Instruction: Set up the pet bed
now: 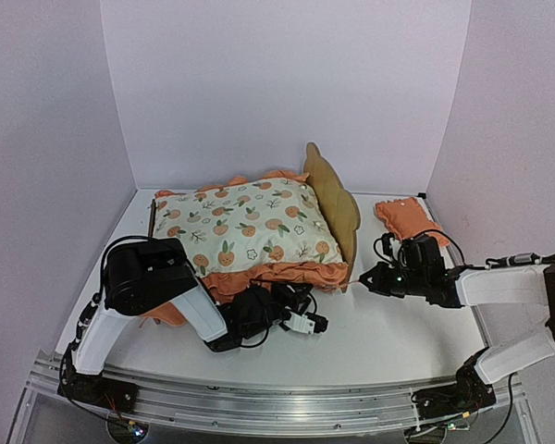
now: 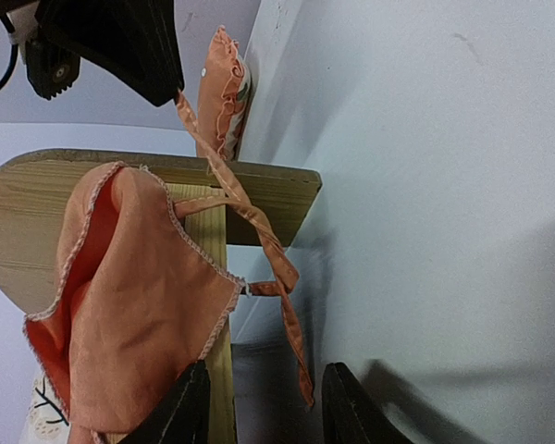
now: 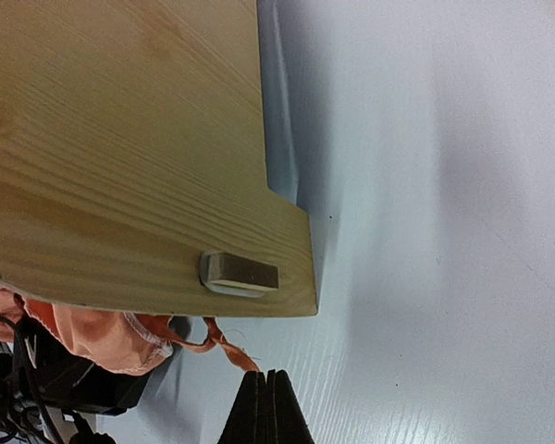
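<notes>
The pet bed (image 1: 336, 196) stands mid-table, its plywood headboard to the right. An orange-print mattress pad (image 1: 245, 231) lies on it, the ruffle (image 2: 134, 305) spilling over the near rail. My right gripper (image 3: 266, 381) is shut on the end of one thin orange tie strap (image 3: 224, 344) by the headboard's near corner (image 3: 259, 277). My left gripper (image 2: 264, 407) is open low beside the bed's post (image 2: 217, 277). Another tie strap (image 2: 291, 324) dangles between its fingers (image 2: 350, 407), and the other finger sits under the ruffle. In the top view the left gripper (image 1: 316, 323) points right, towards the right gripper (image 1: 363, 277).
A small orange pillow (image 1: 402, 217) lies at the right, behind the right arm. White walls close the back and both sides. The right arm's wrist (image 2: 111, 46) hangs to the right of the headboard corner.
</notes>
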